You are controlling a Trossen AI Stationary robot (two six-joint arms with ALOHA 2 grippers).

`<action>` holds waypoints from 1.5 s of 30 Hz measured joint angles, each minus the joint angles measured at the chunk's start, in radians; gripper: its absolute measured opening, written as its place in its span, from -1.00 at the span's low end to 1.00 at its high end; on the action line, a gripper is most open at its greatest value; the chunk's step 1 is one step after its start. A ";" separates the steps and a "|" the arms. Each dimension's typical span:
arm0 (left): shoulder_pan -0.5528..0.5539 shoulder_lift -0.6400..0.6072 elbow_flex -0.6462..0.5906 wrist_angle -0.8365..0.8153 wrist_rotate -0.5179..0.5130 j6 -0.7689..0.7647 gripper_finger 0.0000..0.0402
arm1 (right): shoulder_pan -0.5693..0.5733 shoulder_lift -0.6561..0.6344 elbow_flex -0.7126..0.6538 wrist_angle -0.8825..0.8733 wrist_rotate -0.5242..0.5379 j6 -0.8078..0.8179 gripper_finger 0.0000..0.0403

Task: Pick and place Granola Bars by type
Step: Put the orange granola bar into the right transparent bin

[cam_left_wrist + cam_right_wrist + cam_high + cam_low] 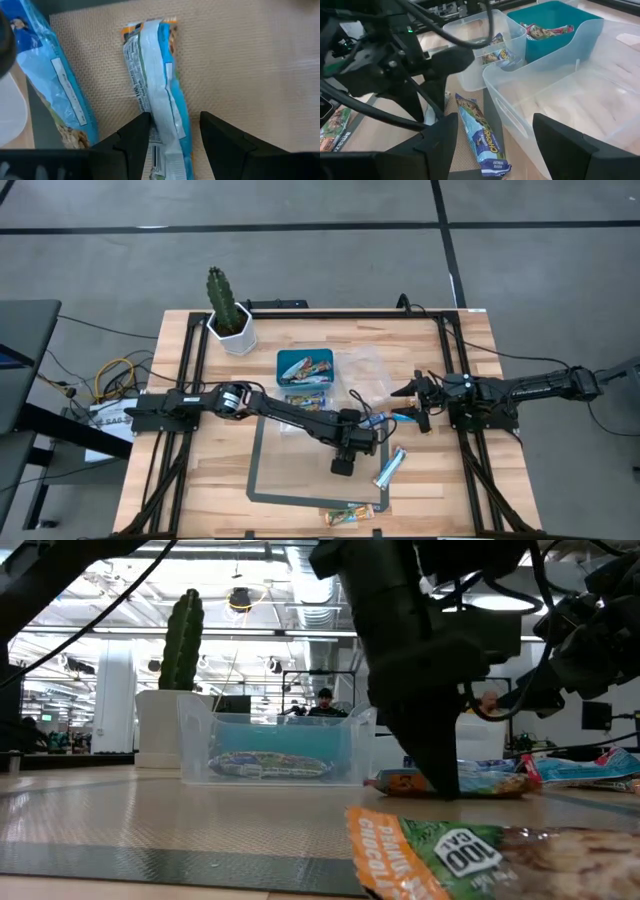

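target bar: shiny orange-and-light-blue wrapped granola bar (159, 95), flat on the grey mat (290, 470), inside the mat's right edge
bar axis: runs lengthwise between the fingers, so they close across its narrow width
left gripper (172, 132): released, straddling the bar's near end, not clamped yet
right gripper (495, 142): released, empty, beside the clear plastic tub (560, 95), farther from this bar
nearer arm: left
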 joint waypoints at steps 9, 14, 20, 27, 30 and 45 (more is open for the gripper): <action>0.000 0.000 0.000 -0.011 -0.030 0.000 -0.35 | 0.000 0.000 0.000 0.002 0.000 0.000 0.24; -0.001 0.000 0.000 -0.012 -0.031 -0.008 -0.62 | 0.000 0.000 0.000 0.002 0.000 0.000 0.24; -0.007 0.000 0.000 -0.012 -0.035 -0.009 -0.73 | 0.000 0.000 0.000 0.002 0.000 0.000 0.24; -0.026 -0.003 0.070 -0.091 -0.034 -0.010 -0.67 | 0.000 0.000 0.000 0.002 0.000 0.000 0.24; -0.037 -0.004 0.142 -0.170 -0.034 -0.009 -0.67 | 0.000 0.000 0.000 0.002 0.000 0.000 0.24; -0.050 -0.218 0.227 -0.486 -0.068 -0.094 -0.66 | 0.000 0.000 0.000 0.003 0.000 0.000 0.24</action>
